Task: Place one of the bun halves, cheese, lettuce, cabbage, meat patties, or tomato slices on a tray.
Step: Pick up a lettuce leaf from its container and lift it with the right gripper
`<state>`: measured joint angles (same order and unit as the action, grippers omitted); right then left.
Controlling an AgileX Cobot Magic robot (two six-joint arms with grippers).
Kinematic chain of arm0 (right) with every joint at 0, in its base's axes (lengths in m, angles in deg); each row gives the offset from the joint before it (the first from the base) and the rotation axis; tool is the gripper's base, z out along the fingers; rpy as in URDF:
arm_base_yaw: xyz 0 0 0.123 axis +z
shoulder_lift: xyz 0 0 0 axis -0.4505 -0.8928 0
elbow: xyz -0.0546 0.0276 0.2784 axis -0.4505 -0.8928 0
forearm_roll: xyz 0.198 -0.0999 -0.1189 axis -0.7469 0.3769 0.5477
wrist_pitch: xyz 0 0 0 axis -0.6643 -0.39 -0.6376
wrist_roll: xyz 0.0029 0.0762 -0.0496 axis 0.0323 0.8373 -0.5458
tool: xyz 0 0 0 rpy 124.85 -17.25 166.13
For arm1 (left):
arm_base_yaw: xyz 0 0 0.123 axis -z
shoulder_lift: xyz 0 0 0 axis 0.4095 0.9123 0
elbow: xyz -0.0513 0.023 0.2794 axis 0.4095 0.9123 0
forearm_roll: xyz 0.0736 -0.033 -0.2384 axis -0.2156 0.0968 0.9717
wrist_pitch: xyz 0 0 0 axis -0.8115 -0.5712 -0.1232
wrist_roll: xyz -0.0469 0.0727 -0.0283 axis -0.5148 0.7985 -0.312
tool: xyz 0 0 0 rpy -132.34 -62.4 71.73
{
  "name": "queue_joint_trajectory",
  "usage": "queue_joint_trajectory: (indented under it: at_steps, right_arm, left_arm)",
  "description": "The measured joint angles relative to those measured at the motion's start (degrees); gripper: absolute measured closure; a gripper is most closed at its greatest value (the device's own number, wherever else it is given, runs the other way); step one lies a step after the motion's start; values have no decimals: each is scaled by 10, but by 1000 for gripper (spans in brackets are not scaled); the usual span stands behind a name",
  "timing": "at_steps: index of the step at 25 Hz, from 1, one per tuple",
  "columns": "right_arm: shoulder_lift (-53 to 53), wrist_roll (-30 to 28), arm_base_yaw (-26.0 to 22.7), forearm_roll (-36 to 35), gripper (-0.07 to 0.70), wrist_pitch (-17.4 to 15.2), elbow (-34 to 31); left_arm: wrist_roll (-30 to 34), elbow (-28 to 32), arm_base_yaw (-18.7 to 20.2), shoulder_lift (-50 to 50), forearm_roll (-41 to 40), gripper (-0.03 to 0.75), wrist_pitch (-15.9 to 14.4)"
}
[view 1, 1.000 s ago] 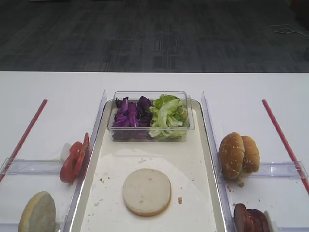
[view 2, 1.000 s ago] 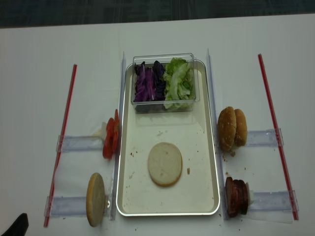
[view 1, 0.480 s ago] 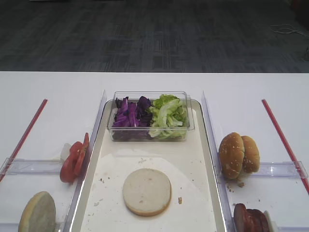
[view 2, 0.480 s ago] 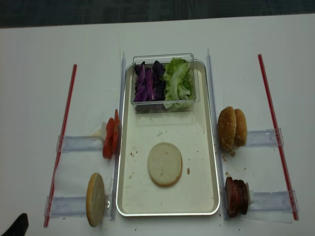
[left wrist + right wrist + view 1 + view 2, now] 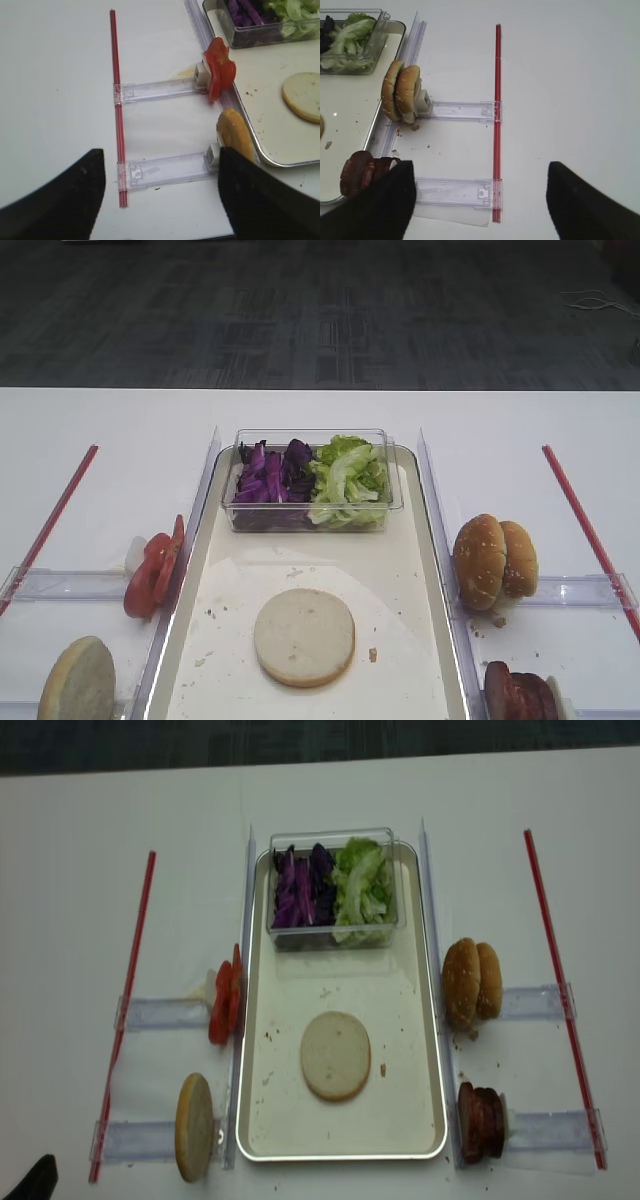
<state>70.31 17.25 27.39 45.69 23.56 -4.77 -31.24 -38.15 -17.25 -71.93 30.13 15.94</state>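
Note:
The silvery tray [image 5: 340, 1155] holds one pale bun half [image 5: 335, 1054] lying flat. At its far end a tub holds lettuce [image 5: 362, 892] and purple cabbage [image 5: 300, 890]. Tomato slices [image 5: 220, 72] and a second bun half [image 5: 235, 137] stand on edge left of the tray. Sesame bun halves [image 5: 402, 97] and meat patties [image 5: 362, 172] stand to its right. Cheese is out of view. My left gripper [image 5: 160, 195] hovers open short of the left holders, and my right gripper [image 5: 480, 200] hovers open short of the right ones. Both are empty.
The clear plastic tub [image 5: 310, 432] sits across the tray's far end. Clear plastic holder rails [image 5: 460, 110] [image 5: 160, 90] and a red strip on each side [image 5: 50, 525] [image 5: 590, 530] lie on the white table. A dark tip [image 5: 30, 1180] shows at the bottom-left corner.

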Motion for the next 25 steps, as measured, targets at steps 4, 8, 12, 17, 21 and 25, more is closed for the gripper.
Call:
queue_joint_trajectory:
  at_steps: [4,8,12,17,21,25]
  right_arm:
    - [-50,8,0,-13,78,0,12]
    - [-136,17,0,-24,78,0,53]
    - [-233,28,0,-43,78,0,117]
    - [-371,35,0,-63,78,-1,205]
    - [-486,55,0,-64,78,-21,287]
    - [-596,59,0,-64,78,-46,368]
  left_arm:
    - [0,0,0,0,0,260,0]
    - [0,0,0,0,0,260,0]
    - [0,0,0,0,1,260,0]
    - [0,0,0,0,1,260,0]
    - [0,0,0,0,1,260,0]
    - [0,0,0,0,1,260,0]
